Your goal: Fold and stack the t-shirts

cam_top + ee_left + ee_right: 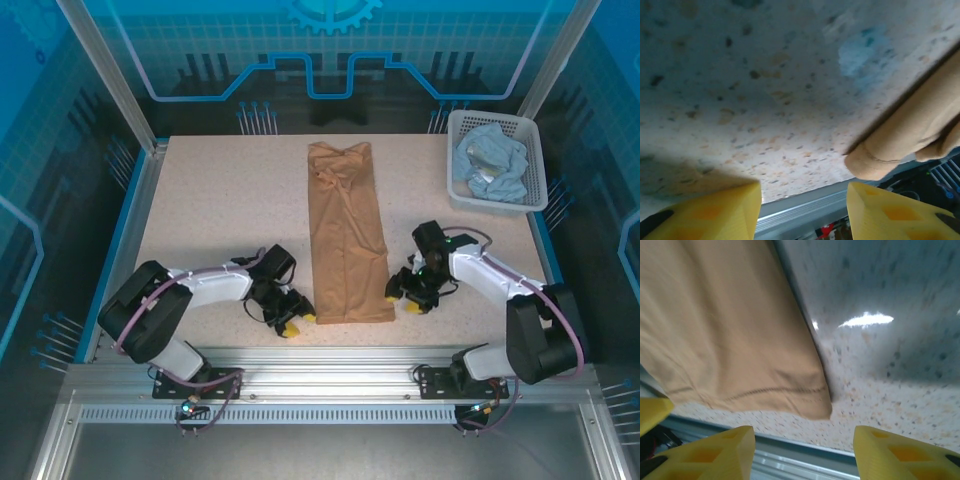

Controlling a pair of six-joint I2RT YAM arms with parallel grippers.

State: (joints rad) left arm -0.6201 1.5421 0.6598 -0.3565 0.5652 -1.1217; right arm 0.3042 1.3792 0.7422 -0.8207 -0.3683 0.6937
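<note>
Flanking the folded tan shirt: both sets of jaws released

Tan t-shirt (pixel 347 240) lies flat on the speckled counter (pixel 220 210), folded into one long narrow strip. It runs down the middle from the far side, where the cloth is bunched, to the near edge.

Left jaws sit low over the counter, just beside the strip's near-left corner. In the left wrist view the two yellow fingertips (pixel 715 212) stand apart, with bare counter and the metal edge rail (pixel 790 210) in the gap. The tan t-shirt's rolled corner (pixel 880 155) lies ahead and to the right of that gap, clear of both fingertips. Nothing is grasped.

Right jaws sit just beside the strip's right edge, close to its near-right corner. In the right wrist view the fingertips (pixel 905 455) are likewise spread. The stitched hem of the tan t-shirt (pixel 725 325) lies ahead and to the left, its corner ending above the gap — not between the fingertips. Nothing is grasped.

Pale blue t-shirt (pixel 490 160) is crumpled inside the white lattice basket (pixel 533 135) at the far-right corner of the counter, well apart from both arms.
</note>
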